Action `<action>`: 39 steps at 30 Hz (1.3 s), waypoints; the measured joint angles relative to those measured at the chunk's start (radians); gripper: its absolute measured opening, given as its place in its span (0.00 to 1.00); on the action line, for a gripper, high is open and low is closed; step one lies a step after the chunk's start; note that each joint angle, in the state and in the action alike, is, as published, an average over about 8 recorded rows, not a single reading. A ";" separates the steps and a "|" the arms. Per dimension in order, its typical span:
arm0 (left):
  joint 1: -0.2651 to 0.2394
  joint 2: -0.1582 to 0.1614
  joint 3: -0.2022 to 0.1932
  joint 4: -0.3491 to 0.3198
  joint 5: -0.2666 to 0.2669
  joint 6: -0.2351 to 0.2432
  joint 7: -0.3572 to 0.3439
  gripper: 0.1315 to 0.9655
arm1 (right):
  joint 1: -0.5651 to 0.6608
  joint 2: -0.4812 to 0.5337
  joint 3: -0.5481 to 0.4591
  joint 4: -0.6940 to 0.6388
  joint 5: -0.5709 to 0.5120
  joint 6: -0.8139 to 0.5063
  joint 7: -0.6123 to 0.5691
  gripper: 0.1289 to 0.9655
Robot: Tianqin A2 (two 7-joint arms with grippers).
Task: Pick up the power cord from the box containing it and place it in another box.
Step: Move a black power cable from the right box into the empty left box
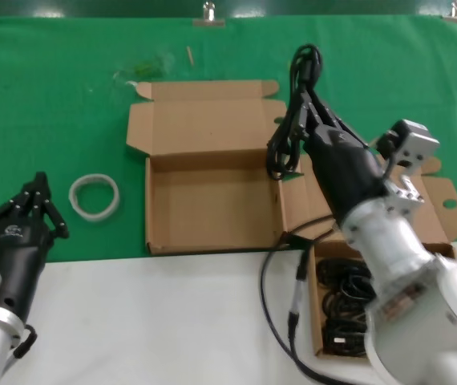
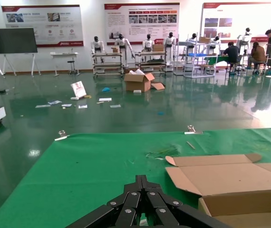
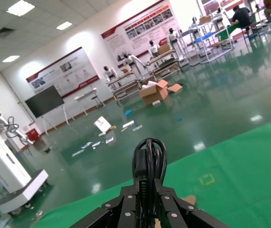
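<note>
Two open boxes sit on the surface: the right tool holds one power cord clamped beside the empty box, while the left tool rests closed.

Matt brown cardboard boxes; green cloth table.

On the green cloth an open box sits at the middle, its lid folded back away from the robot. A ring lies to its left, and the left gripper rests to the left of the ring. To the right stands the second box, cables heaped inside, its wing flap spread to the far right. The right gripper hangs over the middle box's right wall, the power cord clamped in it, one loop behind the lid and one hanging onto that wall.
</note>
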 joint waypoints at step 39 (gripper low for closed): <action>0.000 0.000 0.000 0.000 0.000 0.000 0.000 0.01 | 0.243 -0.250 -0.063 -0.696 -0.161 -0.168 0.244 0.07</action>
